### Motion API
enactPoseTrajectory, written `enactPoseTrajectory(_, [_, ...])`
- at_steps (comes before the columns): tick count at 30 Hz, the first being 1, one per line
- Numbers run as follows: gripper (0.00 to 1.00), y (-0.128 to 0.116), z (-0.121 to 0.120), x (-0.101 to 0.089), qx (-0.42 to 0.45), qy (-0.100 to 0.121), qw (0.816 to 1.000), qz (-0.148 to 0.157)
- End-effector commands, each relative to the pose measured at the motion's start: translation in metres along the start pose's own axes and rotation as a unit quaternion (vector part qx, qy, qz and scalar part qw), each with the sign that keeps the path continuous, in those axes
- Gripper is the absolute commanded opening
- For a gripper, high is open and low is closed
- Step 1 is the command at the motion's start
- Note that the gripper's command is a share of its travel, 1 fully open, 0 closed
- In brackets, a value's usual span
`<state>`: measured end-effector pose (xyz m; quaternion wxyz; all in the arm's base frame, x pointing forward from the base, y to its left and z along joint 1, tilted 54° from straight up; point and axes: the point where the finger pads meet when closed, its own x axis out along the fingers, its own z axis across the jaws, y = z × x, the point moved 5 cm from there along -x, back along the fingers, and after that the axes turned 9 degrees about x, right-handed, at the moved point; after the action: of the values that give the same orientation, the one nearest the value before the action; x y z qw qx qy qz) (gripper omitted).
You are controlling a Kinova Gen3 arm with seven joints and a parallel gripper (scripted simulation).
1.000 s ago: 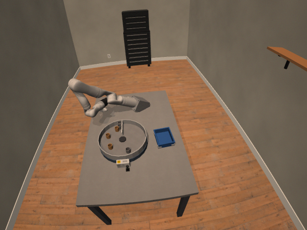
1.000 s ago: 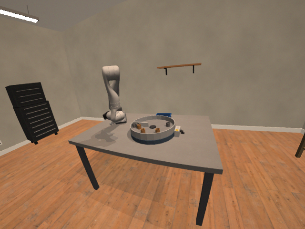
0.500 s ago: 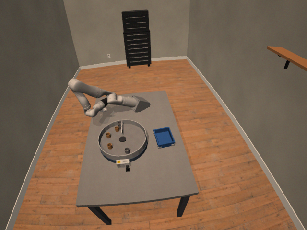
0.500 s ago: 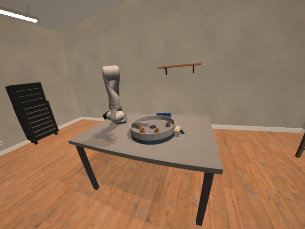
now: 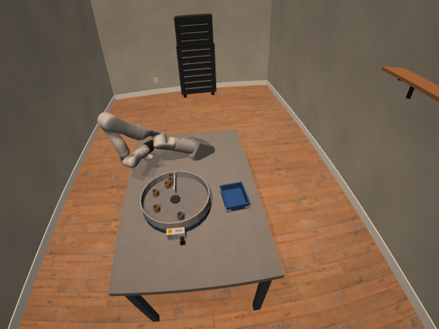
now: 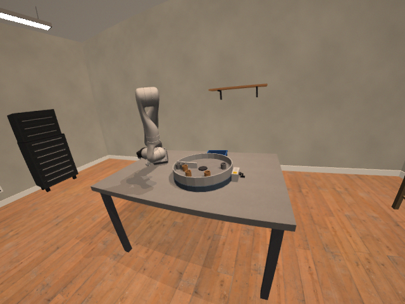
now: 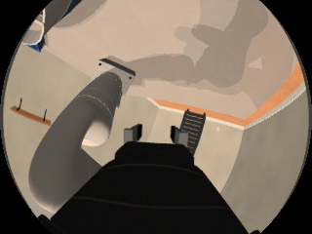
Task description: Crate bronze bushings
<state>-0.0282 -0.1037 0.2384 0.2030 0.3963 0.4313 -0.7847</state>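
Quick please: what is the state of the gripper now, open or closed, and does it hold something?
Black two-finger gripper: open, fingers wide apart, holding nothing.

We see a grey table [image 5: 219, 255] carrying the turning table [image 5: 204, 184], with the blue crate [image 5: 234, 207] beside it and the arm's base [image 5: 209, 147] behind.
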Motion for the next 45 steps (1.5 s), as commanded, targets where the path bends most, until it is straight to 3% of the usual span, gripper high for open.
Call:
enactPoseTrajectory(1, [1.0, 0.003, -0.046, -0.033, 0.002, -0.008, 0.998, 0.07])
enactPoseTrajectory(2, [1.0, 0.001, -0.009, -0.006, 0.0, -0.002, 1.0, 0.014])
enactPoseTrajectory(6, [1.0, 0.007, -0.046, -0.032, 0.002, -0.008, 0.998, 0.07])
enactPoseTrajectory(18, [1.0, 0.007, -0.046, -0.032, 0.002, -0.008, 0.998, 0.07])
enactPoseTrajectory(19, [1.0, 0.002, -0.01, -0.006, 0.0, -0.001, 1.0, 0.014])
enactPoseTrajectory(23, [1.0, 0.012, -0.046, -0.03, 0.001, -0.007, 0.997, 0.07])
enactPoseTrajectory(35, [1.0, 0.012, -0.046, -0.03, 0.001, -0.007, 0.997, 0.07])
enactPoseTrajectory(36, [1.0, 0.003, -0.01, -0.006, 0.0, -0.001, 1.0, 0.014])
enactPoseTrajectory(40, [1.0, 0.016, -0.046, -0.028, 0.001, -0.007, 0.997, 0.071])
enactPoseTrajectory(45, [1.0, 0.016, -0.046, -0.028, 0.001, -0.007, 0.997, 0.071])
